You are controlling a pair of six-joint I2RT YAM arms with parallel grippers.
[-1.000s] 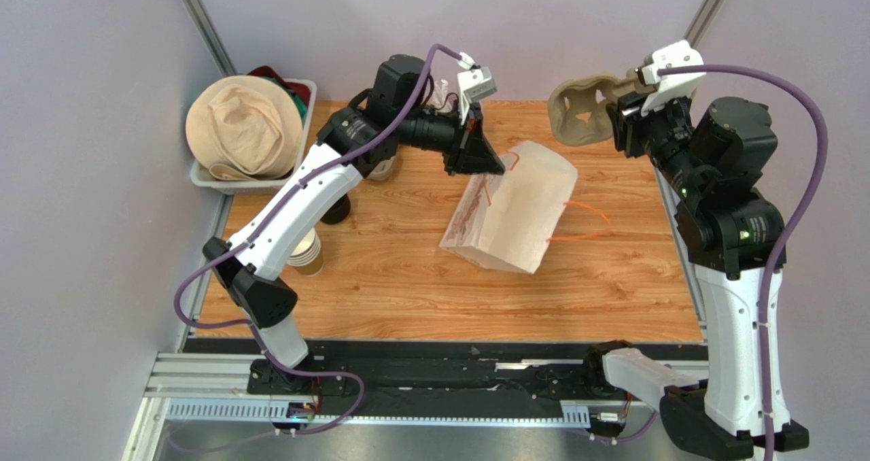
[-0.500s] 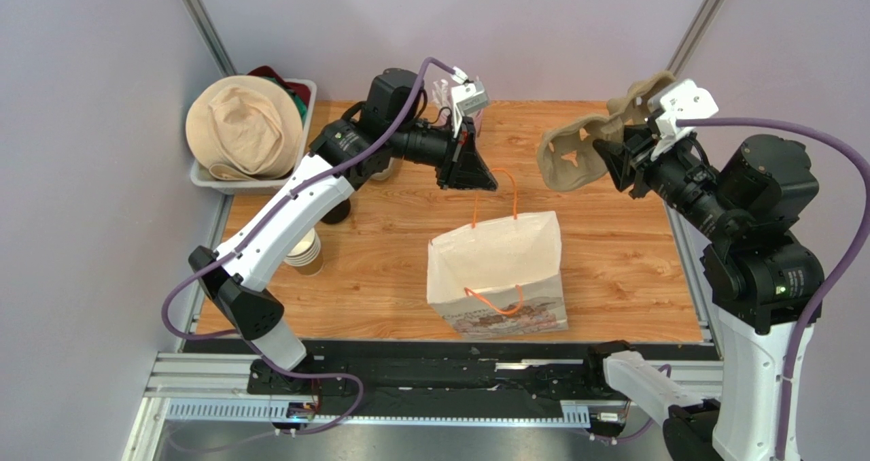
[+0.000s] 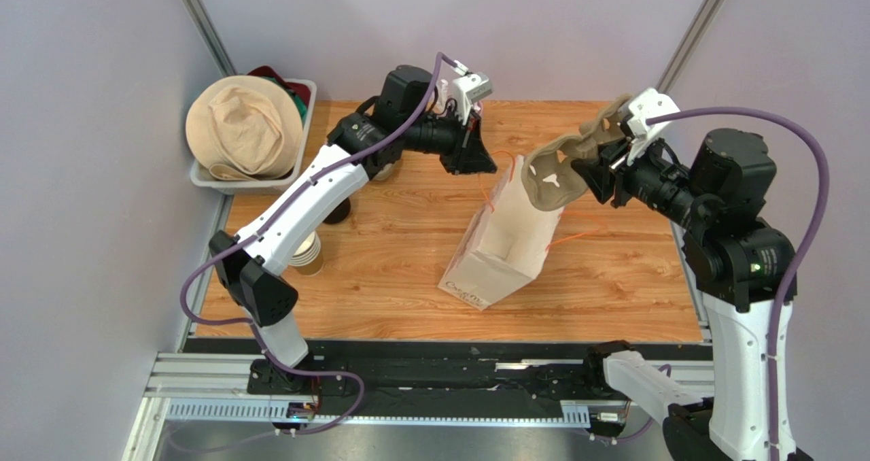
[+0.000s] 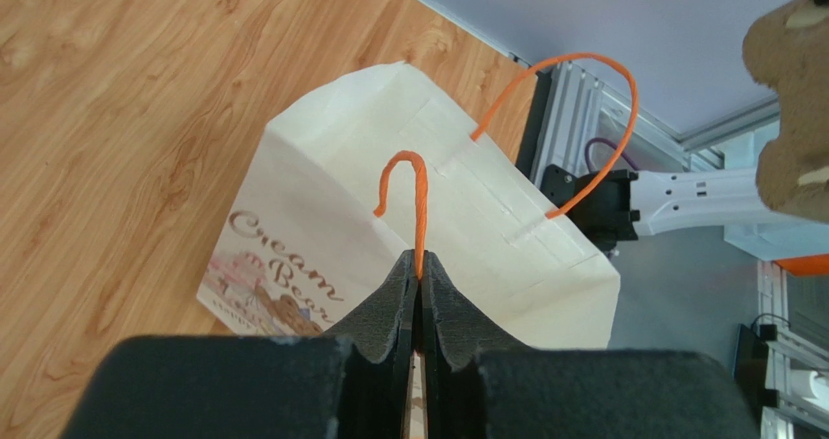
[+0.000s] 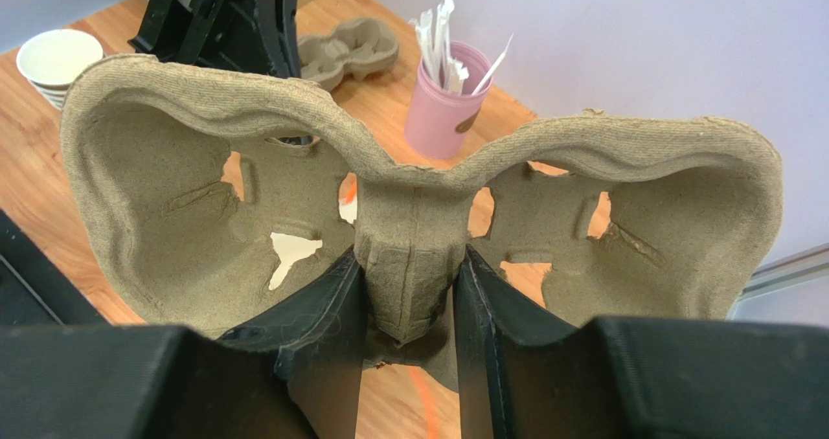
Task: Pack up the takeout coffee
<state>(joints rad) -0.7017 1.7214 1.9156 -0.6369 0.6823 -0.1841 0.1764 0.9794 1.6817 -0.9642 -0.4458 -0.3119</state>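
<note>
My left gripper (image 4: pixel 420 264) is shut on one orange handle (image 4: pixel 418 201) of the cream paper bag (image 4: pixel 321 225). It holds the bag (image 3: pixel 505 239) tilted, mouth up and to the right, with the bottom corner resting on the table. In my right gripper (image 5: pixel 410 259) is a brown pulp cup carrier (image 5: pixel 175 196), gripped by its middle ridge. The carrier (image 3: pixel 551 170) hangs at the bag's mouth. The bag's second handle (image 4: pixel 584 118) is loose. The takeout coffee is hidden from every view.
A nested stack of paper cups (image 3: pixel 304 252) stands at the table's left edge beside a black lid (image 3: pixel 337 211). At the back are a pink cup of white sticks (image 5: pixel 443 104) and a second carrier (image 5: pixel 345 50). A grey bin (image 3: pixel 209 178) with a hat sits at the back left.
The bag went from hanging tilted to hanging upright near the front, and now leans back toward the right. The right gripper has carried the carrier left and down to its mouth.
</note>
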